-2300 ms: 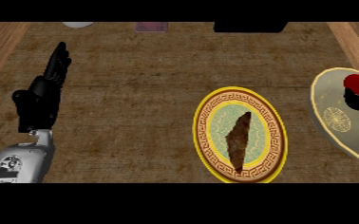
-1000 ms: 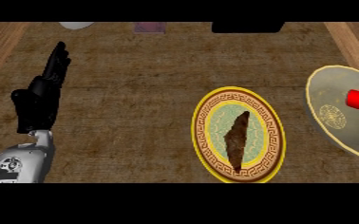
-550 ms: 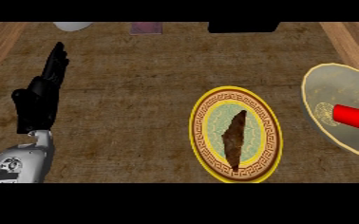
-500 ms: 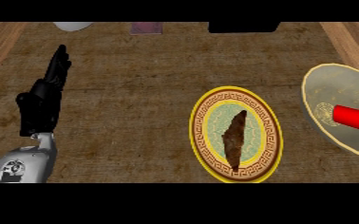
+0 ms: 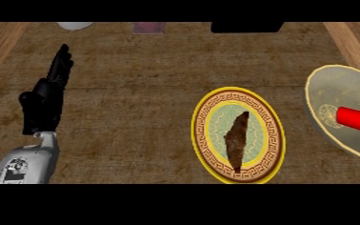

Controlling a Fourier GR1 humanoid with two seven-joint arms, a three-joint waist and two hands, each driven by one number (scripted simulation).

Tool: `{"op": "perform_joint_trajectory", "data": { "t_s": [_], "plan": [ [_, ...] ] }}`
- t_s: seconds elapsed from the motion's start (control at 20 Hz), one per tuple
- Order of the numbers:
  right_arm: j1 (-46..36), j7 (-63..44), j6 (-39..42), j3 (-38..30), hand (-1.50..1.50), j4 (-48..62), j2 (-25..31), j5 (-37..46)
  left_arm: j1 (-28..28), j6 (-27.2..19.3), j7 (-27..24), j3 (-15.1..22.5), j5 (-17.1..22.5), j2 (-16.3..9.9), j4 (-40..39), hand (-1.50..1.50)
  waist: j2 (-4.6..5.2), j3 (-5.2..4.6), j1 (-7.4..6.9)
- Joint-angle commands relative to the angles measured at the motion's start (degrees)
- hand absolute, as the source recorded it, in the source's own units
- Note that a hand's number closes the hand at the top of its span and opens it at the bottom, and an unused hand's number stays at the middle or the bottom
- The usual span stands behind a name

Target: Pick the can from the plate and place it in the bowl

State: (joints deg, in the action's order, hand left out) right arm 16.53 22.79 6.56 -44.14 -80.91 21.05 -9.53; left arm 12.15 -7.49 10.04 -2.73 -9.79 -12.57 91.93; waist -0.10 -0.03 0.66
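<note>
A red can [image 5: 348, 117] lies on its side inside the pale bowl [image 5: 325, 100] at the right edge, partly cut off by the view. The round plate [image 5: 239, 135] with a yellow patterned rim sits right of centre and carries a dark brown elongated piece [image 5: 237, 140]. At the left, my left hand [image 5: 46, 97] rests open with its fingers pointing up, well away from the plate and the bowl. My right hand does not show.
Along the counter's far edge are a white object [image 5: 75, 25], a pinkish object [image 5: 149, 27] and a black block [image 5: 247, 27]. Wooden borders run down the left [image 5: 10, 38] and right [image 5: 346, 35] sides.
The red can went from upright near the bowl's top to lying on its side low in the bowl. The view drifted slightly. My left hand has barely moved.
</note>
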Motion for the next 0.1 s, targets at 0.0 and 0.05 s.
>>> {"op": "perform_joint_trajectory", "data": {
  "t_s": [0.0, 0.05],
  "plan": [
    [4.3, 4.8, 2.3, -1.3, -1.5, -2.3, -4.3, -0.3, -2.5, 0.6, 1.5, -0.1, 0.0, 0.5, 3.3, 0.0, 0.02, 0.03, -0.37],
    [2.3, 0.4, 1.6, -0.5, -1.5, -3.4, -3.5, 0.5, 0.3, 1.5, -0.5, -1.6, 0.1, -0.2, 0.0, 0.0, 0.07, 0.02, -0.39]
  ]
}}
